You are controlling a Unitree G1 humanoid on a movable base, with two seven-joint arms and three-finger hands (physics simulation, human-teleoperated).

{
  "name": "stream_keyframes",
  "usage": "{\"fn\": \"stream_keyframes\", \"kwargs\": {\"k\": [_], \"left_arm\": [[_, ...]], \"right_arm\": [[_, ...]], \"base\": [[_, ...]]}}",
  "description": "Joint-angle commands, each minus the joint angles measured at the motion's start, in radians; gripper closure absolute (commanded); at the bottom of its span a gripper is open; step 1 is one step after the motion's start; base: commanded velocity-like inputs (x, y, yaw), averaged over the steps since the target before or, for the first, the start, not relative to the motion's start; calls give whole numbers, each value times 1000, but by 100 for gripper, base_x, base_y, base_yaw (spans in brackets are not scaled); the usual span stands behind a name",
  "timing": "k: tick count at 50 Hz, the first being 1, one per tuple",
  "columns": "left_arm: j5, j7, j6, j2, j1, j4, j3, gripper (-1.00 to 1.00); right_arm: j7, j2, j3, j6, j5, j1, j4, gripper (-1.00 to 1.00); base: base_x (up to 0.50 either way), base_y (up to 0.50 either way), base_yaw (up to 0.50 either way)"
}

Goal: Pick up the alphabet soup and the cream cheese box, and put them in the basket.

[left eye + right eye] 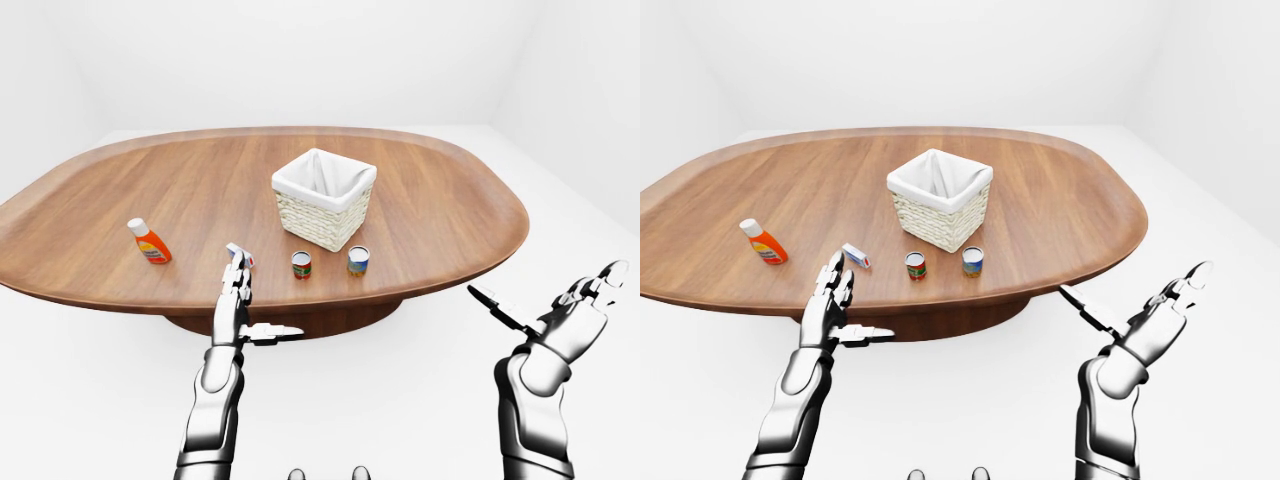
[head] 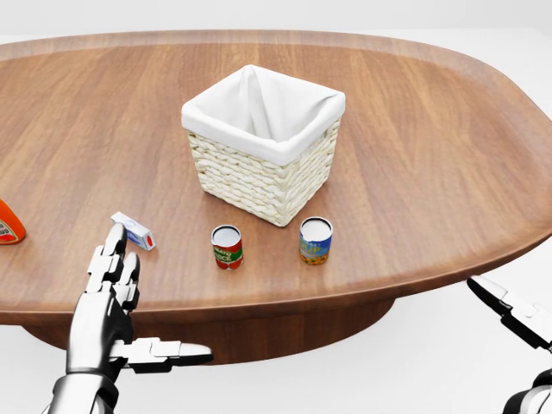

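Head view looks down on a wooden table; a wicker basket with a white liner stands near the middle; two cans stand just below it in this view, a red-labelled can on the left and a blue-and-yellow can on the right; which one is the alphabet soup you cannot tell at this size. The cream cheese box lies to the cans' left, just above your left robot hand, whose fingers are spread open and hold nothing. Your right robot hand hangs well off the table's right edge, also open and empty. An orange bottle stands farther left; leave it. Reach the box first, I judge; lower the left fingers either side of it, close gently, lift clear of the basket rim.
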Motion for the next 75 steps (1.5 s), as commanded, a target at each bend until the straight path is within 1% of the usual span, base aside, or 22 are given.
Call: {"fn": "stream_keyframes", "kwargs": {"k": [1,4,11,14,16,17,19,21,22,27,29,32,33,37,47,51,55,61,63,69,72,75], "left_arm": [[-4,1,3,-1,-1,2,0,-100],[-5,2,7,-1,2,-5,-1,-100],[-6,4,15,-2,6,-19,-1,-100],[-12,5,2,-1,0,-3,6,-100],[-13,10,2,-1,0,-8,7,-100],[-13,13,9,-1,3,-20,7,-100],[-17,18,1,0,0,-16,13,-100],[-20,23,12,0,2,-32,15,-100],[-19,27,3,1,0,-24,18,-100],[-17,38,0,1,0,-27,18,-100],[-20,49,-17,2,-7,-15,29,-100],[-26,65,-19,5,-6,-30,37,-100],[-24,75,-9,4,-3,-44,39,-100],[-31,82,-27,8,-15,-16,47,-100],[-28,77,-44,11,-21,13,41,-100],[-27,79,-16,9,-11,-24,36,-100],[-28,79,-7,8,-11,-29,37,-100],[-29,77,-17,8,-15,-13,38,-100],[-29,78,-13,8,-13,-18,37,-100],[-30,77,-28,9,-18,1,39,-100],[-31,81,-4,7,-8,-34,37,-100],[-32,79,-13,8,-13,-19,40,-100]], "right_arm": [[0,-3,-16,0,-17,1,-5,-100],[0,-6,-10,0,-74,-10,2,-100],[0,-9,-7,0,-85,-10,8,-100],[0,-10,-11,0,-74,-11,9,-100],[0,-10,-9,0,-71,-8,-2,-100],[0,-9,-9,0,-72,-9,-3,-100],[0,-9,-9,0,-72,-8,-4,-100],[0,-9,-10,0,-73,-9,-2,-100],[0,-10,-10,0,-72,-12,8,-100],[0,-10,-10,0,-71,-10,-4,-100],[0,-10,-12,0,-66,-10,-6,-100],[0,-9,-11,0,-67,-9,-12,-100],[0,-9,-11,0,-67,-9,-12,-100],[0,-9,-10,0,-67,-8,-6,-100],[0,-10,-8,0,-71,-9,1,-100],[0,-10,-8,0,-69,-9,1,-100],[0,-10,-8,0,-69,-10,4,-100],[0,-9,-7,0,-71,-5,-6,-100],[0,-9,-8,0,-72,-6,-4,-100],[0,-9,-8,0,-72,-7,7,-100],[0,-9,-8,0,-71,-7,4,-100],[0,-9,-7,0,-71,-7,-1,-100]], "base": [[0,0,0],[0,0,0],[0,0,0],[0,0,0],[0,0,0],[0,0,0],[0,0,0],[0,0,0],[0,0,0],[0,0,0],[0,0,0],[0,0,0],[0,0,0],[0,0,0],[2,0,0],[20,0,0],[20,0,0],[20,0,0],[20,0,0],[19,0,0],[20,0,0],[20,0,0]]}}
